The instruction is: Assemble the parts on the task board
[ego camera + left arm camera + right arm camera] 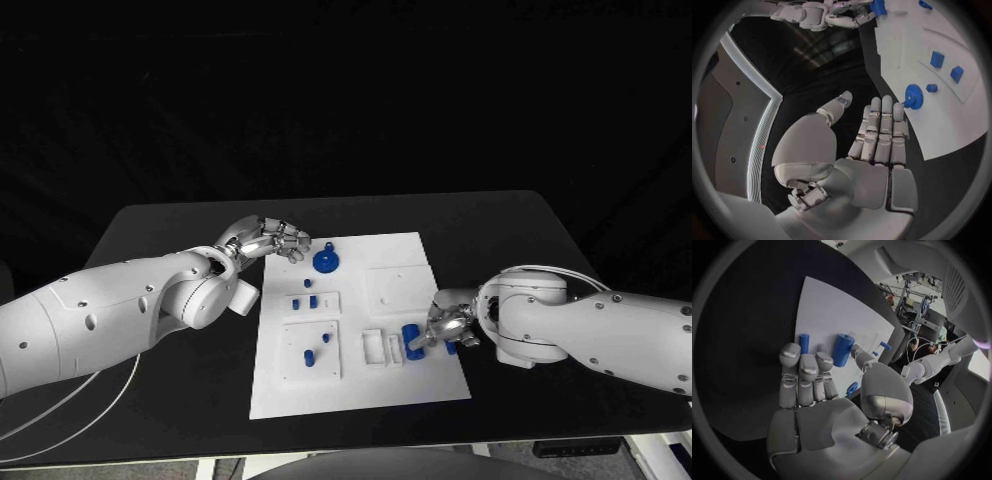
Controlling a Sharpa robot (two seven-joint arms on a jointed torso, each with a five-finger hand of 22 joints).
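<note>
Black worktop [188,225] with rounded corners, matte, lit from above. Behind and around it, black drapery [346,90] hanging in soft folds, closing off the far side. In the left wrist view, dark ribbed panelling [811,50] edged by a bright curved light strip [761,135]. In the right wrist view, metal stands and equipment [911,295] in a bright area.
</note>
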